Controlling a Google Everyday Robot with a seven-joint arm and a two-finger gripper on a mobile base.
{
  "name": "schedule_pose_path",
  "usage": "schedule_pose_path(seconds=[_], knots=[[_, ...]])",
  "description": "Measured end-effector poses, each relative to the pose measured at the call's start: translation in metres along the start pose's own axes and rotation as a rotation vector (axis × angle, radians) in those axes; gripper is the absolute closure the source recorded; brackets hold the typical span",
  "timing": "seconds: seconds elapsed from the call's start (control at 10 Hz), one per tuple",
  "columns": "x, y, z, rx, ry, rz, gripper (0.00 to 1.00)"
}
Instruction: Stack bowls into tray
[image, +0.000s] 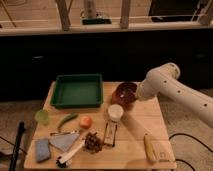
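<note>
A glossy dark brown bowl (124, 91) is held by my gripper above the wooden table (135, 131), just right of the green tray (77, 90). An orange-red edge (121, 103) shows under its near side; I cannot tell whether this is the second bowl. My gripper (137, 94) is at the end of the white arm (172, 87), which comes in from the right. It is at the bowl's right rim and mostly hidden by the wrist. The tray holds nothing.
A white cup (115, 112) stands just in front of the bowl. A light-green cup (42, 116), a green pod (66, 120), an orange fruit (85, 121), a brown clump (92, 141), a brush (70, 153), a blue sponge (42, 149) and a banana (149, 147) lie nearer.
</note>
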Motion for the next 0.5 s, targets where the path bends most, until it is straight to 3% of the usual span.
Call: schedule_pose_path(seconds=[0.5], knots=[[0.014,-0.004,0.014,0.053,-0.023,-0.024,1.0]])
